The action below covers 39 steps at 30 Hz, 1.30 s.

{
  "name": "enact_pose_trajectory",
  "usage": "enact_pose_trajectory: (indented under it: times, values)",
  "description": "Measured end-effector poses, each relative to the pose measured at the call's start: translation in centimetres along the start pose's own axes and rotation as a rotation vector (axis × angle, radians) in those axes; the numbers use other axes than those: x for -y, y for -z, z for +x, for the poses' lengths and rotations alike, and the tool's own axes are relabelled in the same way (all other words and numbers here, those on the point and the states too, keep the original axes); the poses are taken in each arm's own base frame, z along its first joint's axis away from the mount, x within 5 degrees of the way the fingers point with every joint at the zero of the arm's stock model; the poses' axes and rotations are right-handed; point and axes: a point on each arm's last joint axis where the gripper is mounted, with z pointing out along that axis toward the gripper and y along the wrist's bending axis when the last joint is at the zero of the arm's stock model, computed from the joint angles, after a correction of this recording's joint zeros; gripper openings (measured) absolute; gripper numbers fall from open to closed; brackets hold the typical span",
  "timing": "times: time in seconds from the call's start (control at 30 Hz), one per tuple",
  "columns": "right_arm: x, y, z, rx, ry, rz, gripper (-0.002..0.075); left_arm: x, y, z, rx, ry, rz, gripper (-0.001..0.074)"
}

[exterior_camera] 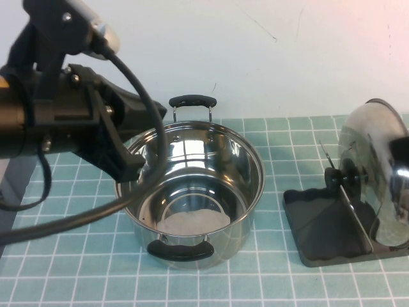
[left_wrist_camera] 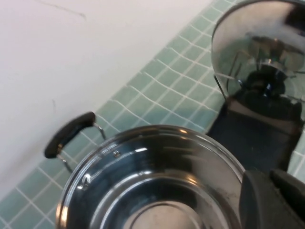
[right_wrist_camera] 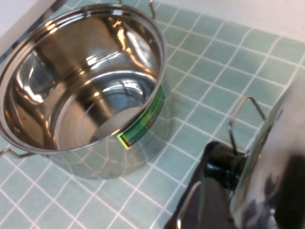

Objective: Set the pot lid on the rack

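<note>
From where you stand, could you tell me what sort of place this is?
Probably a mock kitchen counter for testing: a steel pot and a rack holding the pot lid upright sit on a teal checked mat by a plain white wall. The left hand is above the pot's left rim.

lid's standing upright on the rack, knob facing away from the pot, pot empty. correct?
Not quite: the knob faces toward the pot, as the high view shows. The pot lid does stand upright on the rack, and the pot is empty. The left gripper sits at the pot's rim; the right gripper is partly visible by the lid.
</note>
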Motion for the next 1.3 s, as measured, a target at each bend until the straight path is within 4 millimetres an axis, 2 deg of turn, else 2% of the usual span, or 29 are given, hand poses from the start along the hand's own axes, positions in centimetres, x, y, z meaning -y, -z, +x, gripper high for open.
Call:
enact_pose_trajectory:
  times: [0.27, 0.43, 0.67, 0.77, 0.87, 1.03, 1.17, 1.3]
  values:
    - [-1.0, 3.6, -0.3, 0.075, 0.001, 0.069, 0.0390, 0.4, 3.6, -0.3, 0.012, -0.010, -0.127, 0.0002]
    - [-3.4, 6.2, -0.7, 0.152, 0.103, 0.111, 0.0311, 1.4, 6.6, 0.7, 0.047, 0.040, -0.196, 0.0002]
    - [-8.9, 11.3, -0.6, 0.342, 0.304, 0.228, 0.0075, 3.9, 10.5, 6.5, 0.107, 0.116, -0.299, 0.0002]
    - [-11.6, 13.6, 0.0, 0.469, 0.367, 0.276, 0.0021, 4.5, 11.6, 9.2, 0.137, 0.170, -0.370, 0.0002]
    - [-14.4, 15.3, 1.5, 0.609, 0.426, 0.297, 0.0006, 5.1, 12.3, 11.7, 0.161, 0.255, -0.409, 0.0002]
    - [-16.4, 15.1, 4.8, 0.723, 0.456, 0.253, -0.0001, 6.3, 13.1, 15.2, 0.184, 0.319, -0.426, 0.0002]
    - [-16.9, 14.2, 7.4, 0.757, 0.480, 0.236, -0.0001, 6.9, 14.4, 16.6, 0.216, 0.367, -0.462, 0.0002]
    - [-17.3, 13.6, 9.1, 0.777, 0.532, 0.238, -0.0001, 7.3, 16.0, 18.2, 0.208, 0.412, -0.533, 0.0003]
